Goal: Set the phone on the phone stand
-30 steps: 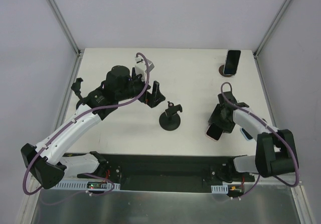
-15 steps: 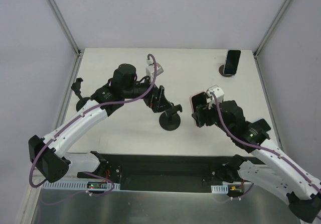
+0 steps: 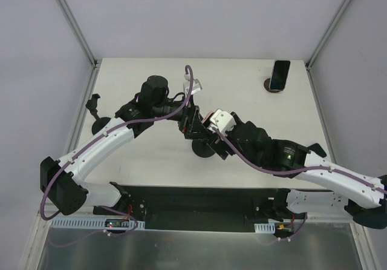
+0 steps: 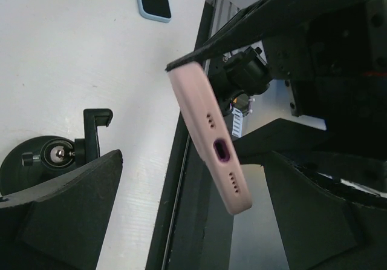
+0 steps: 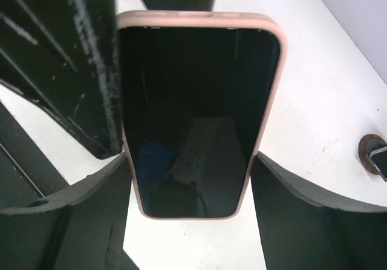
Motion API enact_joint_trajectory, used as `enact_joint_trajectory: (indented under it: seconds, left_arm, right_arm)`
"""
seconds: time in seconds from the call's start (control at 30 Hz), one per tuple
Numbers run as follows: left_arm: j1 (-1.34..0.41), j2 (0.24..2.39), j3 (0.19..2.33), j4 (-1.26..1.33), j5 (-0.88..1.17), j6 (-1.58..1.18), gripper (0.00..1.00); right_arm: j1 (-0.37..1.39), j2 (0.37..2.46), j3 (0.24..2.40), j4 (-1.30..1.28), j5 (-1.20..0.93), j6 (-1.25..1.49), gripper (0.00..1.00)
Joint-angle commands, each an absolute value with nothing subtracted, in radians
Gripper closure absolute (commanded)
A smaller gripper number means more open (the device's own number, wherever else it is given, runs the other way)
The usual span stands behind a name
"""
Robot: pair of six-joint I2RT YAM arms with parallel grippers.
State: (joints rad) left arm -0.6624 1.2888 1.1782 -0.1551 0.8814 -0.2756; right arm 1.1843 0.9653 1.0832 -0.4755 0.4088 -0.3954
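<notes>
The right gripper (image 5: 190, 167) is clasping the pink-cased phone (image 5: 196, 94) by its long edges, jaws partway apart around it, holding it in the air close to the phone stand (image 4: 57, 155) but not on it. The left gripper (image 4: 190, 212) is hanging with jaws spread wide, grasping nothing. The phone's lower end is sitting between them. The stand is resting on the tabletop (image 4: 72, 58).

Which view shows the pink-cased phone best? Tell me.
Right wrist: the pink-cased phone fills the frame, screen toward the camera. Left wrist shows only its bottom edge, seen obliquely. Top external hides it almost entirely under the two arms.
</notes>
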Motion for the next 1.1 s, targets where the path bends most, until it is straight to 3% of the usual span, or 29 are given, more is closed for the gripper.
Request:
enact_joint_trajectory:
  seconds: [0.0,0.13,0.27,0.47,0.6,0.63,0.67,0.7,0.73,0.77,0.8,1.07]
  left_arm:
    - [-0.676,1.255,1.178,-0.067,0.948,-0.279,0.01]
    - [-0.678,1.250,1.177,-0.066,0.942,-0.279,0.04]
    - [-0.676,1.262,1.175,-0.067,0.930,-0.288,0.33]
    - [-0.683,1.299,1.181,-0.069,0.954,-0.301,0.52]
    - [-0.687,1.308,1.183,-0.069,0.951,-0.304,1.00]
    - [-0.687,1.304,1.181,-0.074,0.943,-0.298,1.00]
    - [-0.687,1.298,1.183,-0.077,0.931,-0.290,1.00]
    - [-0.687,1.289,1.186,-0.081,0.924,-0.281,1.00]
    - [-0.687,1.264,1.187,-0.103,0.907,-0.256,1.00]
    - [-0.687,1.247,1.189,-0.112,0.887,-0.243,1.00]
    - [-0.684,1.226,1.186,-0.123,0.827,-0.227,1.00]
    - [-0.681,0.983,1.111,-0.085,0.516,-0.150,1.00]
  right_arm:
    - [1.212,0.960,1.118,-0.450,0.512,-0.440,1.00]
    - [1.215,0.937,1.091,-0.452,0.506,-0.439,0.99]
    - [1.247,0.954,1.114,-0.469,0.524,-0.449,0.99]
    - [1.304,1.026,1.184,-0.472,0.644,-0.495,1.00]
    - [1.335,1.045,1.200,-0.446,0.706,-0.515,1.00]
    - [1.333,1.046,1.197,-0.436,0.715,-0.512,1.00]
    - [1.335,1.043,1.186,-0.433,0.736,-0.509,0.95]
    - [1.333,1.042,1.175,-0.428,0.747,-0.502,0.81]
    - [1.333,1.035,1.158,-0.423,0.761,-0.470,0.60]
    - [1.328,1.020,1.116,-0.408,0.782,-0.454,0.15]
    - [1.322,1.009,1.086,-0.402,0.791,-0.433,0.04]
    - [1.163,0.790,0.812,-0.299,0.634,-0.004,0.04]
